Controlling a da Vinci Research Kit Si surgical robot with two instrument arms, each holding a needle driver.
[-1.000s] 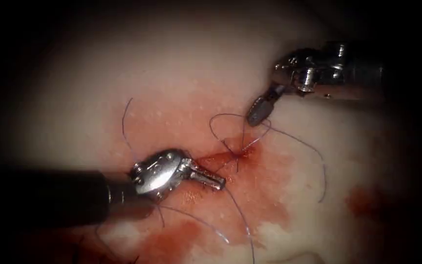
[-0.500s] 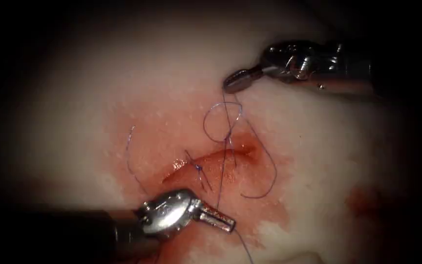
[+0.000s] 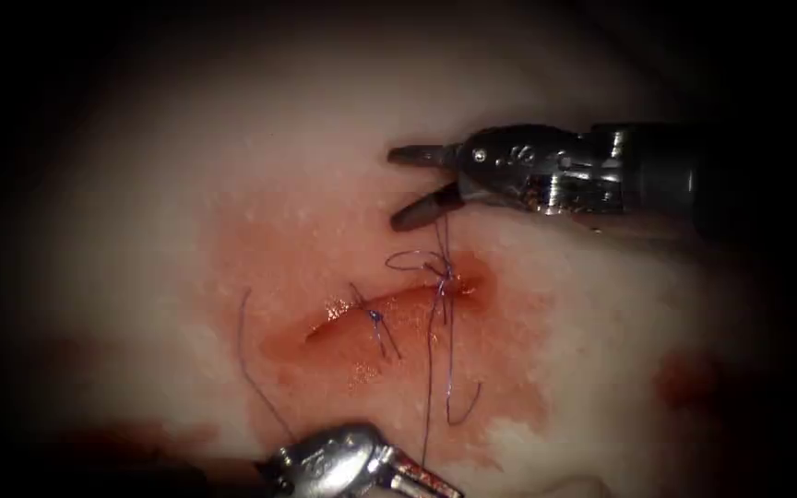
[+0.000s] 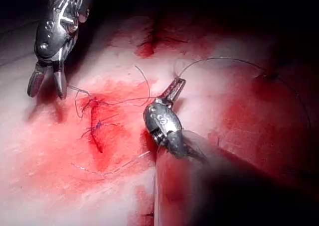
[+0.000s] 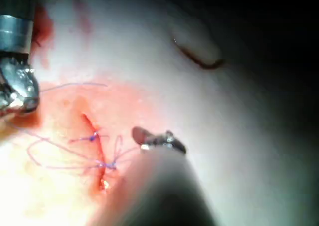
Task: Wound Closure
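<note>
In the endoscope view the right arm's tool (image 3: 412,184) lay at the far right of the tissue (image 3: 232,157), its fingers (image 3: 414,211) now spread apart, where half a second earlier they had been closed together; the thread (image 3: 442,235) ran up from the knot to the nearer of them, though whether they gripped it could not be told. The left wrist view showed the same tool (image 4: 46,85) with its two fingers parted just beside the far end of the cut (image 4: 97,129). The left arm's tool (image 3: 426,480) had drawn back toward the near edge since the earlier frames, when it sat just near of the cut; its fingers were narrow, and the left wrist view showed them (image 4: 172,90) closed on a strand of thread (image 4: 239,61). The cut (image 3: 389,304) ran from near left to far right across the red fluid (image 3: 500,369) on the tissue, carrying one stitch (image 3: 375,318) near its middle and a knot (image 3: 445,277) at its right end. The wide loop of thread that had stood open above the right end half a second before was now drawn small and flat beside the knot. Loose thread trailed from the knot toward the near side, and a separate strand (image 3: 249,360) curved on the left of the cut. I could not make out the needle.
</note>
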